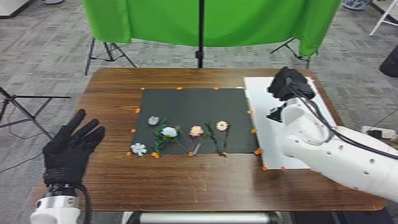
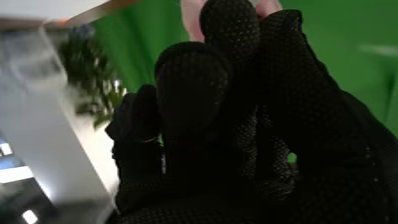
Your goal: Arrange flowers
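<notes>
A pale pink thing (image 2: pixel 191 19), apparently a soft, light bloom, is pinched by the fingers of the black-gloved right hand (image 1: pixel 290 84) beside the dark rectangular mat (image 1: pixel 189 102), where thin-stemmed flowers (image 1: pixel 169 132) are best gripped by stem.

White, pink and bluish flowers (image 1: pixel 169 132), lying flat, dark mat (image 1: pixel 182 102), near half

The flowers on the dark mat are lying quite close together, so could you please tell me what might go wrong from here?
A new flower set down near the round white flower and its pink neighbour might snag their close stems and drag them across the dark mat.

Something pink shows at the right hand; if that is a held flower, it could slip or get crushed.
</notes>
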